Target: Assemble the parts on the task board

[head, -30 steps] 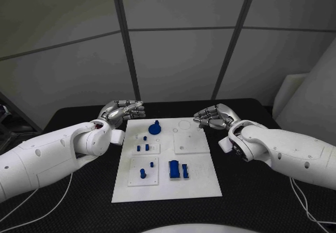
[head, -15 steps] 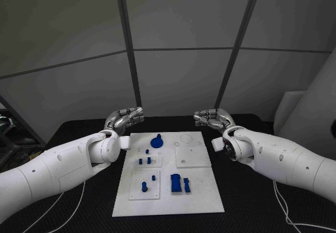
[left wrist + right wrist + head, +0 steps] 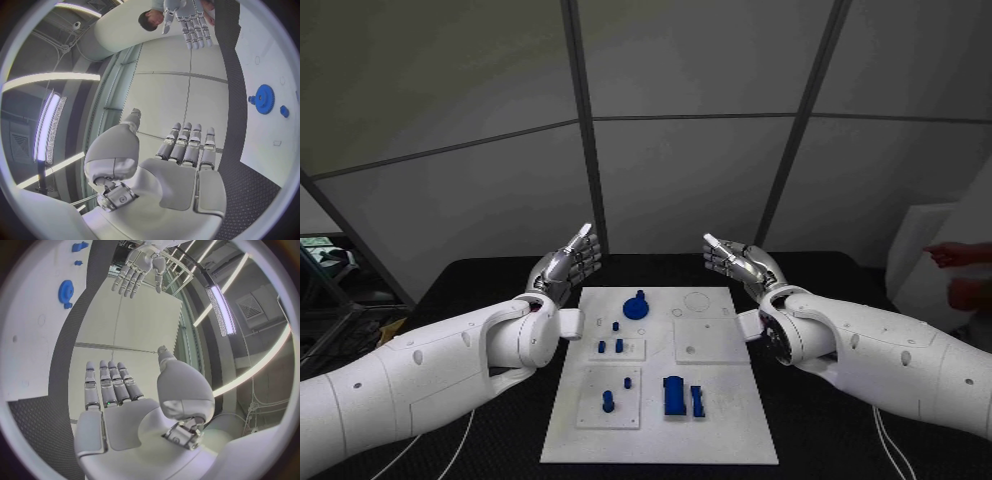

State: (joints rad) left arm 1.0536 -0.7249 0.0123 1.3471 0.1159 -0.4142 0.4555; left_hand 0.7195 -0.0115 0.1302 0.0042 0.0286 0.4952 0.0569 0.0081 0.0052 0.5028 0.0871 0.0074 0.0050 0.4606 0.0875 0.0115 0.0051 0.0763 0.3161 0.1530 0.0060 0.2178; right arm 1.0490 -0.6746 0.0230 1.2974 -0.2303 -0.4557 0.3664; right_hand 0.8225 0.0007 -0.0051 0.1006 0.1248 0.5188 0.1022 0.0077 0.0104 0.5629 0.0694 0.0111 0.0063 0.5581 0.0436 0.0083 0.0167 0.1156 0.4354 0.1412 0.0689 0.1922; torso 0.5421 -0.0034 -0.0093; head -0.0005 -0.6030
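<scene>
The white task board (image 3: 733, 430) lies in the middle of the black table. On it are a blue gear-like part (image 3: 636, 307) at the far end, small blue pegs (image 3: 610, 346) in a raised plate, and taller blue blocks (image 3: 678, 395) nearer me. My left hand (image 3: 568, 261) hovers off the board's far left corner, fingers straight and apart, holding nothing. My right hand (image 3: 737, 262) mirrors it off the far right corner, also flat and empty. The left wrist view shows my left hand (image 3: 181, 160), the blue gear (image 3: 264, 98) and my right hand (image 3: 187, 22). The right wrist view shows my right hand (image 3: 119, 400) and the gear (image 3: 65, 291).
Black table surface (image 3: 862, 420) surrounds the board on both sides. Grey wall panels stand close behind the table's far edge. A person's hand (image 3: 961, 255) shows at the right edge, away from the board.
Both hands have uncurled from bent fingers to flat, straight fingers. The whole picture shifted as the head camera tilted up.
</scene>
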